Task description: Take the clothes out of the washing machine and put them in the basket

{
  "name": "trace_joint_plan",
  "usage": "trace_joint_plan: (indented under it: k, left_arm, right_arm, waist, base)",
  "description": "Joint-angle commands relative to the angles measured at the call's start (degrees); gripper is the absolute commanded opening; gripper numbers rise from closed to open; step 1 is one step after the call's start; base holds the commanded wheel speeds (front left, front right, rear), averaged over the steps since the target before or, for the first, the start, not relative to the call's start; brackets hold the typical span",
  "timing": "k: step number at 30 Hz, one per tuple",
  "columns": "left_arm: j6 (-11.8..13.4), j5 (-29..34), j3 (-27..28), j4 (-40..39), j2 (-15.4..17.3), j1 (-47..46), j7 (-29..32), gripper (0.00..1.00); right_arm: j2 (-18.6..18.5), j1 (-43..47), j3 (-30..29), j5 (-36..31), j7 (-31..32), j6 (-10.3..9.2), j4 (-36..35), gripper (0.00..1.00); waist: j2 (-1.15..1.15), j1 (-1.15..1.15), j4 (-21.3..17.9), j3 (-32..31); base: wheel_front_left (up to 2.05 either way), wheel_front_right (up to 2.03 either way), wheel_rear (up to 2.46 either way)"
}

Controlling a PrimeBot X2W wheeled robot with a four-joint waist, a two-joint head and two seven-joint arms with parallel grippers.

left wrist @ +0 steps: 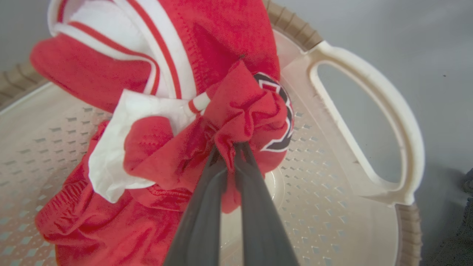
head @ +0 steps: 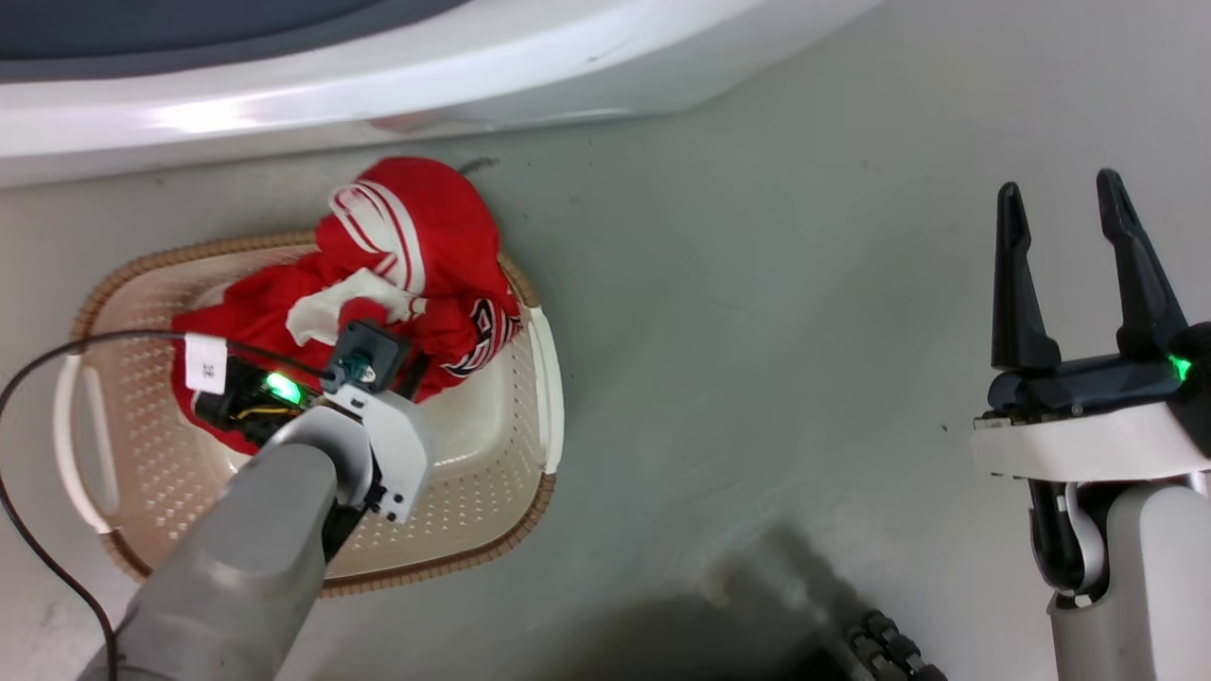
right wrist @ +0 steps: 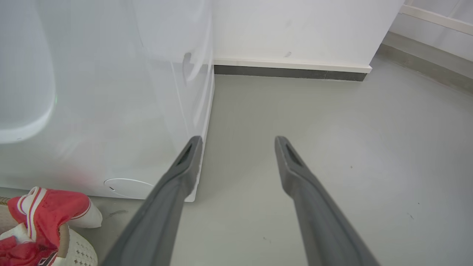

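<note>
Though in basket (head: 546,378), clothes (head: 430,241) over rim (head: 236,244).

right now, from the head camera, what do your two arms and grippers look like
Both forearms are pale grey tubes ending in white wrist blocks. The right gripper has two long black tapering fingers on a dark base with a green light. The left gripper has the same dark fingers; its wrist carries a green light, a white tag and a thin black cable.
</note>
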Motion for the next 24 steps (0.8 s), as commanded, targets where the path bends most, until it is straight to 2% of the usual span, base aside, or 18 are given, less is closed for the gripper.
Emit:
trace_joint_plan:
  k: [1,13,14,15,16,24]
  left_arm:
    - [0.0,-0.4,-0.6,1.7,-0.1,-1.6,0.4,0.0]
    - [0.0,-3.5,-2.2,13.2,-1.7,-8.0,-0.5,0.0]
    - [0.0,-3.8,-2.3,13.9,-1.6,-8.2,-0.9,0.36]
    - [0.0,-4.0,-2.3,14.5,-1.8,-8.3,-1.4,0.87]
    - [0.0,-4.4,-2.3,15.1,-2.3,-8.3,-1.8,1.0]
    - [0.0,-6.0,-2.9,15.4,-4.5,-6.5,-5.5,1.0]
  right_arm:
    - [0.0,-1.0,0.1,0.4,-0.1,-0.06,-0.5,1.0]
    - [0.0,-2.0,0.7,1.9,-0.1,-0.06,-1.0,1.0]
    - [0.0,-2.1,0.7,1.8,-0.1,-0.06,-0.8,1.0]
    - [0.0,-2.1,0.8,1.8,-0.1,-0.06,-0.5,1.0]
    - [0.0,-2.1,0.7,1.8,-0.1,-0.06,-0.3,1.0]
    - [0.0,-2.1,-0.3,0.3,-0.1,-0.06,0.8,1.0]
  waist:
    - [0.0,-0.01,-1.4,2.5]
    - [0.0,-0.01,-3.0,5.7]
    - [0.0,-0.01,-3.0,5.6]
    - [0.0,-0.01,-3.0,5.4]
    - [0.0,-0.01,-2.9,5.0]
    - [0.0,-0.01,-1.1,-0.7]
  base:
    - [0.0,0.0,0.0]
    - [0.0,0.0,0.0]
    - [0.0,0.0,0.0]
    - [0.0,0.0,0.0]
    - [0.0,0.0,0.0]
    - [0.0,0.0,0.0]
